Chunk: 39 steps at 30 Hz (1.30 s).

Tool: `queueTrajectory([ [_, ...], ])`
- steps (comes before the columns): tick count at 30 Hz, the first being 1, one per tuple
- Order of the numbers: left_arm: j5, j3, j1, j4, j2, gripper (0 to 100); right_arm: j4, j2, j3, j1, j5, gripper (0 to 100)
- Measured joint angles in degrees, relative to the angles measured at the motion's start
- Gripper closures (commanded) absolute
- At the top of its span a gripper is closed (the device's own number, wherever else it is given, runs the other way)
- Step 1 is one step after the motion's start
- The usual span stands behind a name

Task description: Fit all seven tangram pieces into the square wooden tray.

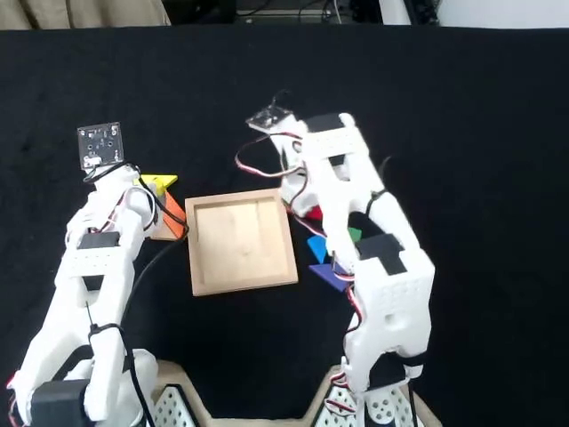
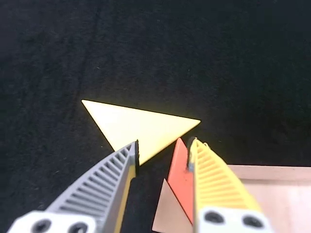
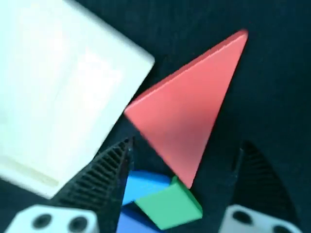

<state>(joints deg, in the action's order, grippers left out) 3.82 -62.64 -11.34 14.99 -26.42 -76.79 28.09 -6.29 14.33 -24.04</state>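
The bench [image 1: 462, 107] is draped in black cloth, with a beige curtain [image 1: 89, 11] and a pale wall [image 1: 507, 11] behind it. The square wooden tray [image 1: 244, 283] lies between the arms. The left claw [image 2: 164, 145] hangs partly spread over the yellow triangle [image 2: 141, 128] and orange piece [image 2: 181, 179] by the tray's corner, while the right claw [image 3: 185, 145] gapes wide above the red triangle [image 3: 189, 111], the green piece [image 3: 170, 206] and the blue piece [image 3: 143, 184].

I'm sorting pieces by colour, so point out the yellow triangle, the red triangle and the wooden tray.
yellow triangle [image 2: 141, 128]: left wrist view, middle of its top face.
red triangle [image 3: 189, 111]: right wrist view, middle of its top face.
wooden tray [image 1: 240, 240]: high view, bare floor.
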Motion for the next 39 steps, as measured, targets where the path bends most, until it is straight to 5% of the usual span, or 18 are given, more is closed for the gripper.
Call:
queueTrajectory([
  [16,0.0,0.0,-0.1,0.0,0.0,82,2.0,8.6,-8.1,1.8,3.3,68.3],
  [32,0.0,0.0,-0.1,0.0,0.0,82,-8.7,15.8,-19.7,-2.5,3.3,68.6],
  [39,0.0,0.0,-0.1,0.0,0.0,82,-9.0,16.3,-19.5,-2.5,3.3,89.3],
])
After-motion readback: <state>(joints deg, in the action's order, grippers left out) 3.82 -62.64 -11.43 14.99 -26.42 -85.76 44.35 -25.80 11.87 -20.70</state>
